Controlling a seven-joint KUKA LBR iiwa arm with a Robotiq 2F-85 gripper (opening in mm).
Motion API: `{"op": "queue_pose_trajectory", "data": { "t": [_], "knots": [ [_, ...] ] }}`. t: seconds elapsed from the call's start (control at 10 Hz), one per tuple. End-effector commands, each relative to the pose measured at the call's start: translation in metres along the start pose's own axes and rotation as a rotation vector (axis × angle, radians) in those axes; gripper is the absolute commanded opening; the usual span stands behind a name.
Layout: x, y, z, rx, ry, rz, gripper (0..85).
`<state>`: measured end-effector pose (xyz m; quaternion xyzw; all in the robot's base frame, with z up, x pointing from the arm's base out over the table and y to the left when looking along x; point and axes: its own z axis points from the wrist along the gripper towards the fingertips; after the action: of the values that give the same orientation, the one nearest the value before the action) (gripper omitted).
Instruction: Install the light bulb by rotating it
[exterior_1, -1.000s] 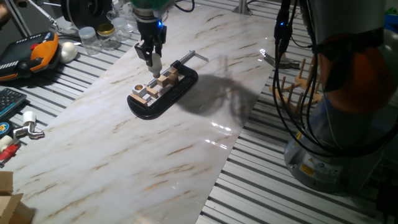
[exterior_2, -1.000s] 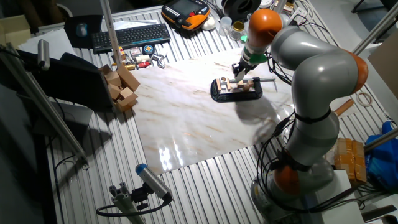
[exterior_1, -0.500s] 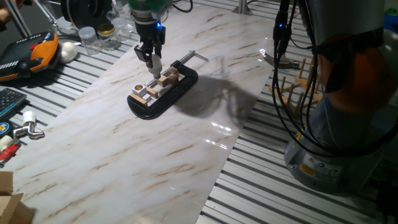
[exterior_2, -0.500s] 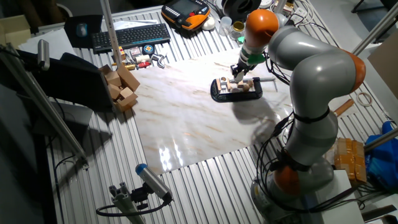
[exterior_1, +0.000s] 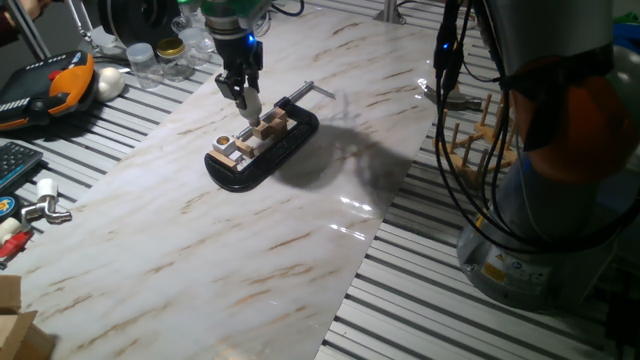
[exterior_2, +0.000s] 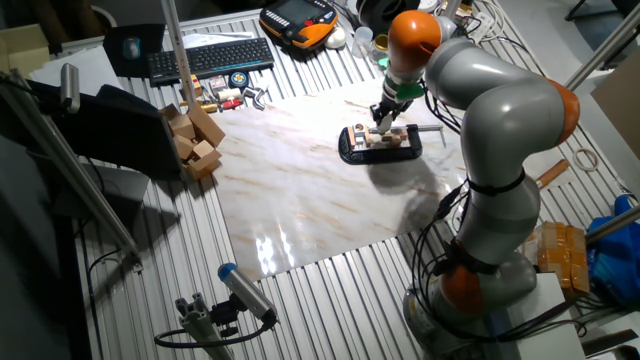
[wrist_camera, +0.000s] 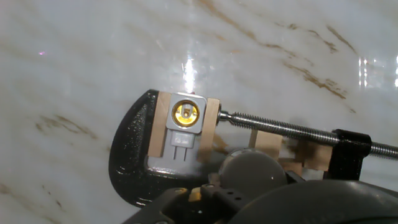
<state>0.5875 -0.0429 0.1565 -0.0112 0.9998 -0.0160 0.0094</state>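
A black clamp (exterior_1: 268, 152) lies on the marble board and grips small wooden blocks and a grey socket (wrist_camera: 185, 116) with a brass centre. My gripper (exterior_1: 246, 102) hangs just above the clamp's middle, behind the socket, shut on the light bulb (exterior_1: 250, 105), a small white globe. In the hand view the light bulb (wrist_camera: 251, 173) is a blurred grey dome low in the frame, to the right of and short of the socket. From the other fixed view, my gripper (exterior_2: 381, 120) stands over the clamp (exterior_2: 378, 147).
Clear jars (exterior_1: 158, 57), a white egg-shaped ball (exterior_1: 108, 82) and an orange-black pendant (exterior_1: 55, 85) lie at the back left. A wooden peg rack (exterior_1: 478, 135) and cables stand right of the board. A keyboard (exterior_2: 212, 58) and wooden blocks (exterior_2: 195, 140) sit further off.
The arm has shifted slightly toward the clamp's socket end, carrying the bulb with it. The clamp and socket have not moved.
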Motion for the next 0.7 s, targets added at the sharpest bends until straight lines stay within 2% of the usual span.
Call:
{"op": "queue_pose_trajectory", "data": {
  "t": [0.0,0.3,0.6],
  "knots": [
    [0.0,-0.001,0.0,-0.006,0.0,0.002,0.0],
    [-0.005,0.004,-0.001,-0.01,-0.029,0.007,0.0],
    [-0.011,0.018,-0.006,-0.01,-0.038,0.008,0.0]
  ]
}}
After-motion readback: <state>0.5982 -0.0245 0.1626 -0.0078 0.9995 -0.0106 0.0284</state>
